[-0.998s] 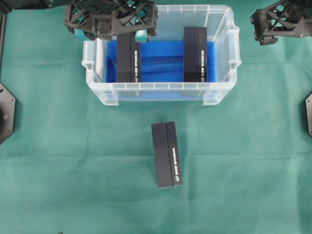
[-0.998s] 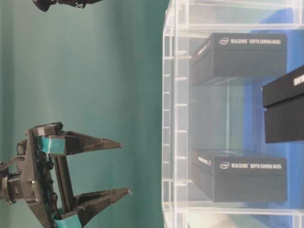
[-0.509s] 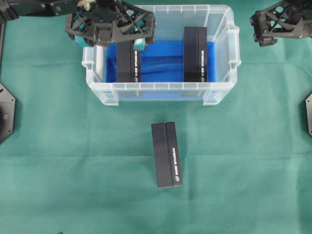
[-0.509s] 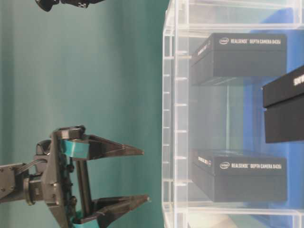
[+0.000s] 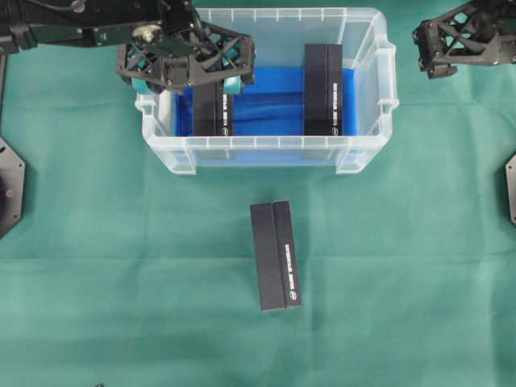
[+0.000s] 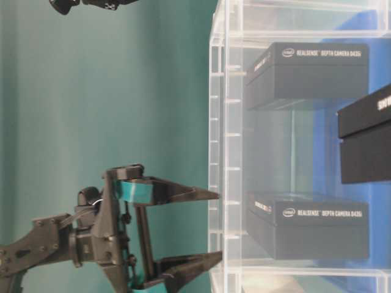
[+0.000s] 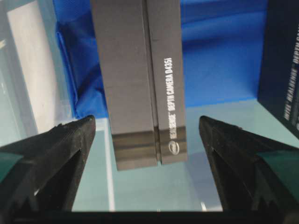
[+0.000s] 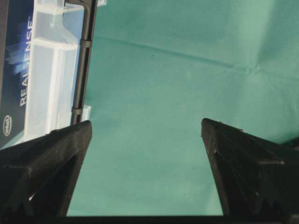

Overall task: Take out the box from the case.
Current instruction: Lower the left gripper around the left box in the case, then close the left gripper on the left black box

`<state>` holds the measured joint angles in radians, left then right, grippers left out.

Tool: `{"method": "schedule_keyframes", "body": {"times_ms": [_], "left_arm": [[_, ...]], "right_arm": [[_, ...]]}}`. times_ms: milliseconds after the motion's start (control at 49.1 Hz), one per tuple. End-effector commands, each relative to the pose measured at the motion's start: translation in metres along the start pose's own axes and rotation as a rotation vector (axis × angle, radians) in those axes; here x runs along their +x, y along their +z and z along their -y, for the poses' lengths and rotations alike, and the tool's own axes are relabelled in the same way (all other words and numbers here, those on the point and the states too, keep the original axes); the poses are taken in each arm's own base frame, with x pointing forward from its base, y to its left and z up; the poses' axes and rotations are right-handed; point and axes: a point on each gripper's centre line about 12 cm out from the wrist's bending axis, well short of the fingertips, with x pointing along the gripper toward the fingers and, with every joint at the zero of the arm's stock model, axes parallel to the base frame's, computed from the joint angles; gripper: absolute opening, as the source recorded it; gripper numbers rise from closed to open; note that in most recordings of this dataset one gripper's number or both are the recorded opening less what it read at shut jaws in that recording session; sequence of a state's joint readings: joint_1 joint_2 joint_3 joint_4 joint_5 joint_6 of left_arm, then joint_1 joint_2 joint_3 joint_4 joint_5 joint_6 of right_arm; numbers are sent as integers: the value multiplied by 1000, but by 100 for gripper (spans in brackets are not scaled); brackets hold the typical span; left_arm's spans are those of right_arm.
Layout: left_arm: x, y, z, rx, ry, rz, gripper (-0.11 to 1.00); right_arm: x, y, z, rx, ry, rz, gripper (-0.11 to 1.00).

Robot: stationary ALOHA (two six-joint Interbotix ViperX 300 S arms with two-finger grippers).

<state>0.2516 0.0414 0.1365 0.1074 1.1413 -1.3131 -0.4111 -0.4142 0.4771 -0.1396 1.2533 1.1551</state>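
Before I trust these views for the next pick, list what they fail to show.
- Far end of the left box: overhead, covered by the left gripper.
- Same box, wrist view: top edge cuts it off.
- Right gripper, overhead: fingertips too dark to separate.
- Case, table-level: right and bottom edges crop it.
- Right box, right wrist: only a strip shows.

My left gripper (image 5: 187, 68) covers the far end of the left box (image 5: 213, 113) from above. My right gripper (image 5: 439, 50) is cut off by the edge. The small print on the boxes is too tiny to read from above.
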Motion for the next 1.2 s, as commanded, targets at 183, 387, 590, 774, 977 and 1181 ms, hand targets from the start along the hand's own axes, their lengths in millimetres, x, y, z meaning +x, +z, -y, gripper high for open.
{"method": "schedule_keyframes", "body": {"times_ms": [183, 387, 590, 774, 977, 1181], "left_arm": [[6, 2, 0, -19, -47, 20, 90], [21, 1, 1, -15, -17, 12, 90], [35, 0, 0, -14, 1, 6, 90], [44, 0, -1, -23, -10, 8, 90], [55, 0, -4, -29, -7, 6, 89], [58, 0, -8, -30, 2, 4, 90]], "right_arm": [[-5, 3, -2, 1, 30, 18, 93], [-4, 3, -2, 2, 31, 19, 93], [-5, 3, -3, 3, 33, 19, 93], [-4, 3, -3, -1, 34, 20, 93], [-5, 3, -4, 0, 44, 22, 93], [-5, 3, -4, 0, 44, 22, 93]]}}
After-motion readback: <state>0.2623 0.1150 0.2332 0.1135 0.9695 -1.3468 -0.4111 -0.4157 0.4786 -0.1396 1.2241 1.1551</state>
